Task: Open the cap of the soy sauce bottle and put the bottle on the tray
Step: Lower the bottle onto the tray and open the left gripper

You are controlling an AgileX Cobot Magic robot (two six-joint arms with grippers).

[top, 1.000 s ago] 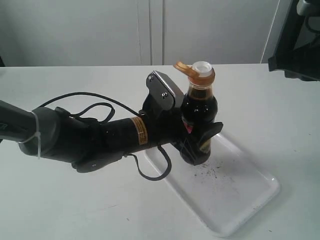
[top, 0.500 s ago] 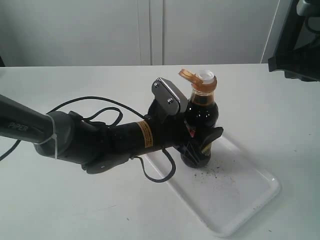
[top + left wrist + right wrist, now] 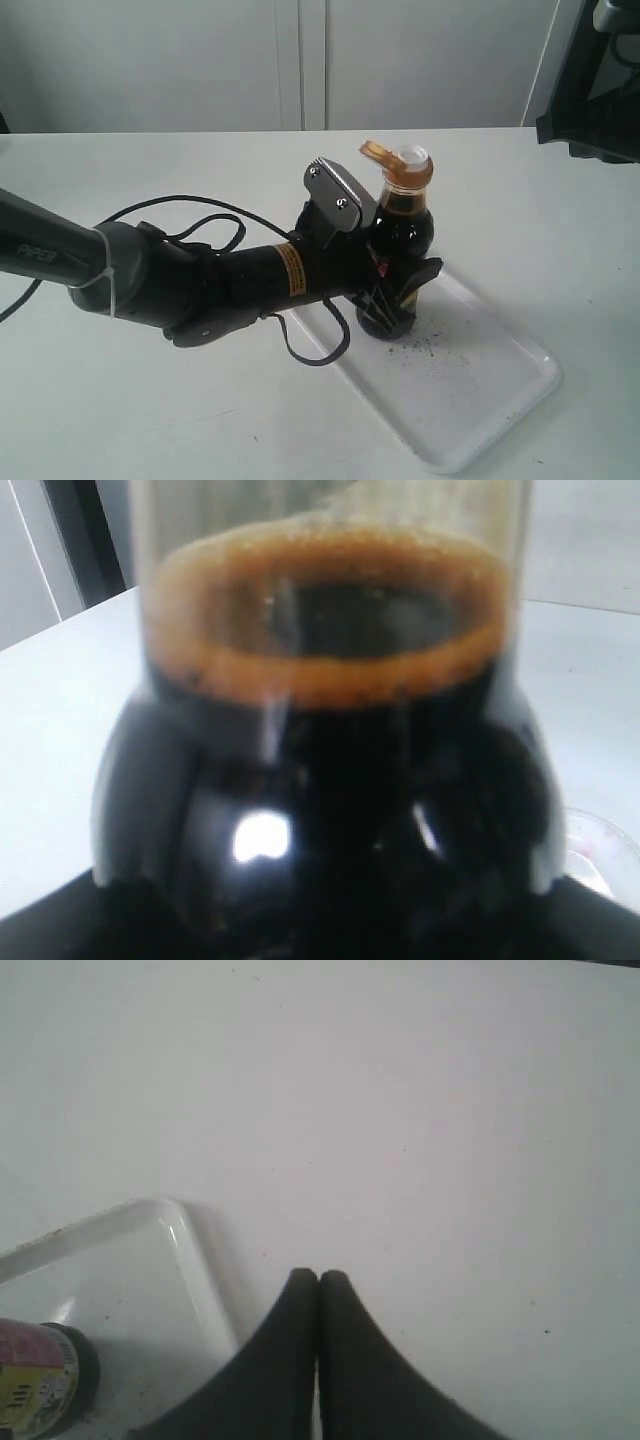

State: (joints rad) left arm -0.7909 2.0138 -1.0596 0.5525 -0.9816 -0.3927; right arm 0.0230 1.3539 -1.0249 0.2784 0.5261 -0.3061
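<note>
The soy sauce bottle [image 3: 401, 228] stands upright with its base on the far left end of the white tray [image 3: 490, 395]. Its orange-tan cap [image 3: 383, 152] is flipped open to the left, and the white spout [image 3: 414, 155] shows. My left gripper [image 3: 396, 290] is shut on the bottle's lower body. In the left wrist view the dark bottle [image 3: 330, 810] fills the frame. My right gripper [image 3: 319, 1278] is shut and empty above the table beside the tray's corner [image 3: 190, 1250]; the bottle's label [image 3: 35, 1380] shows at that view's edge.
A black cable [image 3: 200, 215] loops off the left arm over the table. Dark specks [image 3: 420, 345] lie at the tray's centre. A dark object [image 3: 595, 80] hangs at the upper right of the exterior view.
My left gripper has lowered the bottle and shifted it slightly right. One second ago the bottle hung above the tray; now its base rests on the tray.
</note>
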